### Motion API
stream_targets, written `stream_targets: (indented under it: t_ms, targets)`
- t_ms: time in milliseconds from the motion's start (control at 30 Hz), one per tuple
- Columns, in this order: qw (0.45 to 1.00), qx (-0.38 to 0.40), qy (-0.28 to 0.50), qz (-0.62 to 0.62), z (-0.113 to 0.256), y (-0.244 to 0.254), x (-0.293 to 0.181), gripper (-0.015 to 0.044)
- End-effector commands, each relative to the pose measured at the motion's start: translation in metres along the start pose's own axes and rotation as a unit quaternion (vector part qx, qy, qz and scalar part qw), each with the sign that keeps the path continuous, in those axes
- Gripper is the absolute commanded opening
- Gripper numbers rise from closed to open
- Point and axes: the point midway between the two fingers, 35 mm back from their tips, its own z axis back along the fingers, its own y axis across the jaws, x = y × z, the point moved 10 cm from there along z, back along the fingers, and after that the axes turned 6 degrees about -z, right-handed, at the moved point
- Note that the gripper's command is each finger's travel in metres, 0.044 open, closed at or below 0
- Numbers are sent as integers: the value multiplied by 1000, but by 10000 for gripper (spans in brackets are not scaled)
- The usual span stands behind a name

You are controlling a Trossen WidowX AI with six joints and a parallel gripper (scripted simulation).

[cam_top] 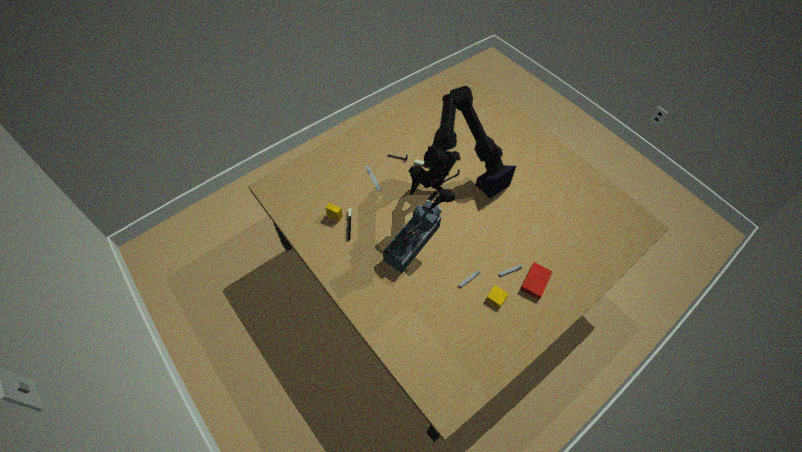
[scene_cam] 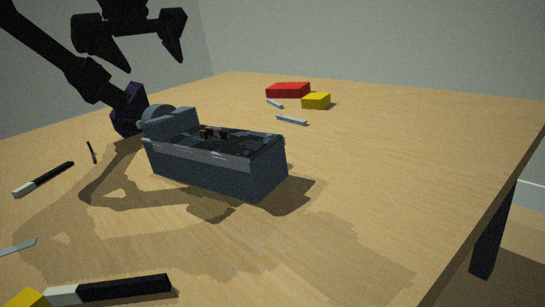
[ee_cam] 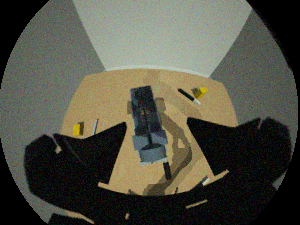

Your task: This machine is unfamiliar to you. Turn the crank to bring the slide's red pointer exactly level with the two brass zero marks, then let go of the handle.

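The blue-grey machine stands on the table. Its red pointer is off the two brass zero marks, towards the end away from the crank. The top is in shadow. The round crank wheel is at the machine's other end. The black crank handle sticks out from it in the wrist view; it is not clear in the exterior view. My gripper is open and empty, above the crank end and apart from the handle.
A red block, a yellow block and two grey bars lie on one side of the machine. Another yellow block, a black-and-white stick and a grey bar lie on the other.
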Motion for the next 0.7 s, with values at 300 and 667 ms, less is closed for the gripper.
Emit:
stream_targets:
  t_ms: [300, 667]
  targets:
    - [999, 45, -16, 20, 39, -40, -45, 440]
    - [996, 75, -31, 36, 59, -57, -83, 440]
